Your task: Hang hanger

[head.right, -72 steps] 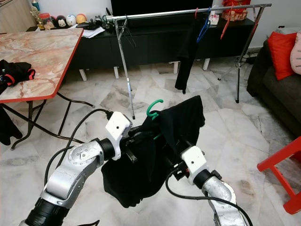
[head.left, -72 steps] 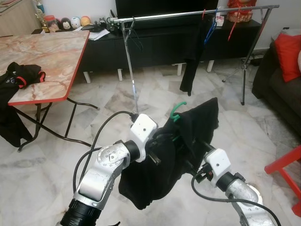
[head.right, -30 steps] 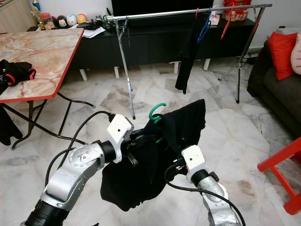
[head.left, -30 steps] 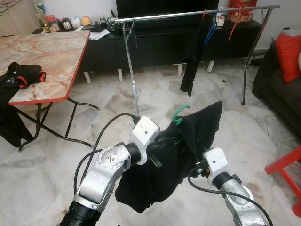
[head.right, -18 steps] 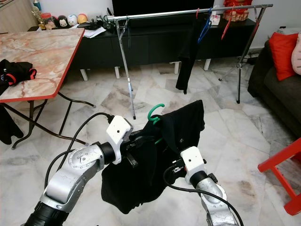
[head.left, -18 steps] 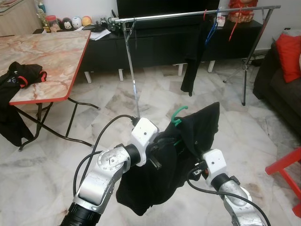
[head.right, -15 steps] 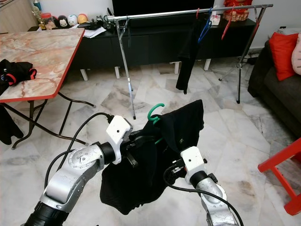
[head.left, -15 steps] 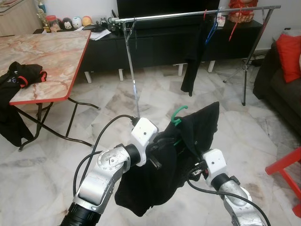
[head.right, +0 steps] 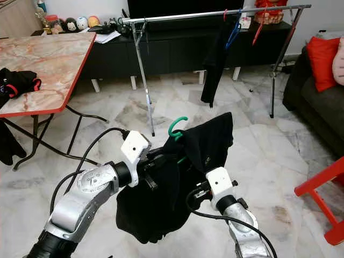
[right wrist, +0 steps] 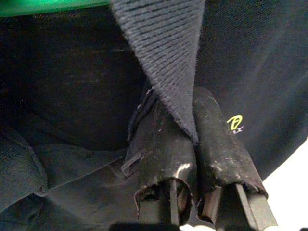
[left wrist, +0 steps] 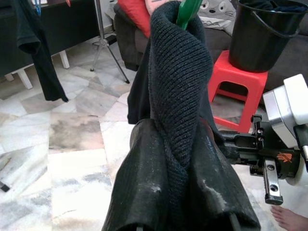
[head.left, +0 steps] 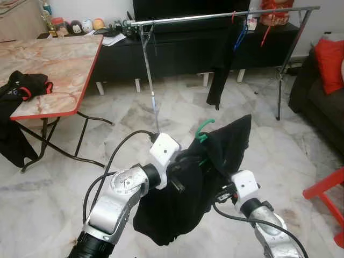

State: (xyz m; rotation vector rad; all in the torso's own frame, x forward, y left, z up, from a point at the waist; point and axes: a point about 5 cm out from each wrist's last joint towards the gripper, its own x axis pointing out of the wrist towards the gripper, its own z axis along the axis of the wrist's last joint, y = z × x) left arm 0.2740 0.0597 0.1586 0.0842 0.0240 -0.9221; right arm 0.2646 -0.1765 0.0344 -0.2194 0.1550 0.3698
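Both arms were up in front of the robot, holding a black knitted garment (head.left: 215,156) draped on a green plastic hanger (head.left: 203,130) between them, over the pale marble-tile floor (head.left: 107,123). Only the hanger's hook stuck out above the cloth, pointing toward the rack.

Left gripper (left wrist: 175,159): its two black fingers (left wrist: 144,187) were clamped on a ribbed fold of the garment, with the green hanger just past the fold's top. Right gripper (right wrist: 192,139): fingers pinched together on a ribbed strip of the same garment; a green bar of the hanger ran across beyond them, and a small yellow logo (right wrist: 234,124) showed on the cloth beside them.

The long silver metal clothes rail (head.left: 215,16) stood well ahead of the held garment, not touching it. On the rail were a dark garment (head.left: 220,64), a blue hanger (head.left: 240,35) and a red hanger (head.left: 266,29).

To the robot's left stood a marble-pattern folding table with red edge (head.left: 59,59), with a black-and-red piece of clothing (head.left: 21,88) bunched on its near corner. To the right were a dark sofa with red cushion (head.left: 330,59) and a red plastic stool (head.left: 328,199). In the left wrist view, a black bucket (left wrist: 267,33) sat on a red stool.
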